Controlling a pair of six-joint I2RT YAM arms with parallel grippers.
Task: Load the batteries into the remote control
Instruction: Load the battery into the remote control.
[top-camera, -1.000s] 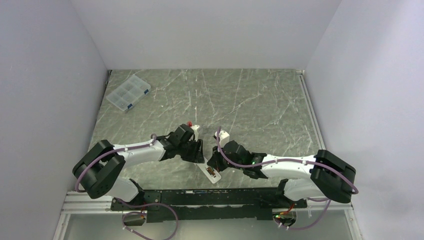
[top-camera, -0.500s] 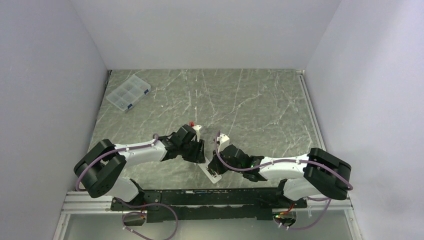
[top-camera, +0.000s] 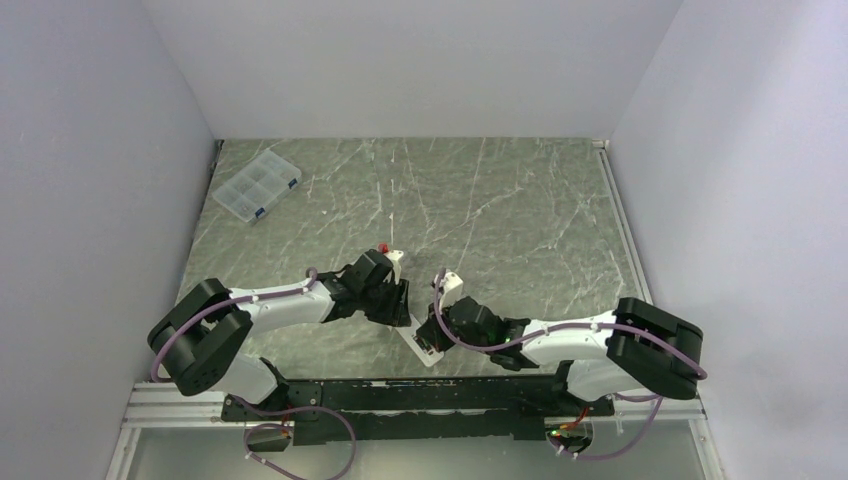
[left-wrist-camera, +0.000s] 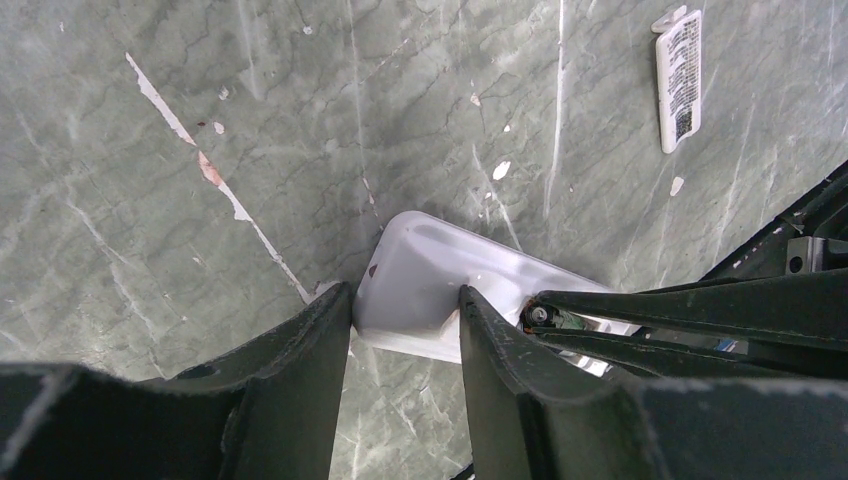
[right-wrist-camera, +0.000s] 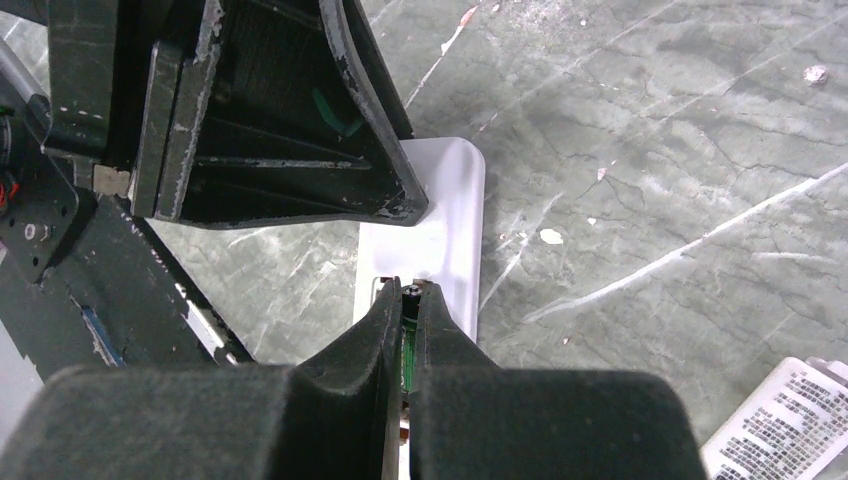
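A clear box (top-camera: 256, 185) with blue clips sat on the table (top-camera: 520, 200), well apart from the remote (top-camera: 422, 348), far back and to its left. The left gripper (top-camera: 400, 305) reached down at the remote's far end. In the left wrist view that gripper (left-wrist-camera: 405, 300) had its jaws at a middling width, one dark finger on each side of the rounded white end of the remote (left-wrist-camera: 430, 280), clamping it between them.

The remote lay flat near the table's front edge, between the two arms. The right gripper (top-camera: 428, 335) came in from the remote's right. In the right wrist view this gripper (right-wrist-camera: 410, 290) stood over the remote (right-wrist-camera: 445, 220) with its jaws nearly together, pinching a slim greenish battery (right-wrist-camera: 408, 345) just at the near part of the remote; whether the battery touched the recess could not be told. A small white labelled cover (left-wrist-camera: 678, 80) lay flat on the table, apart from the remote.
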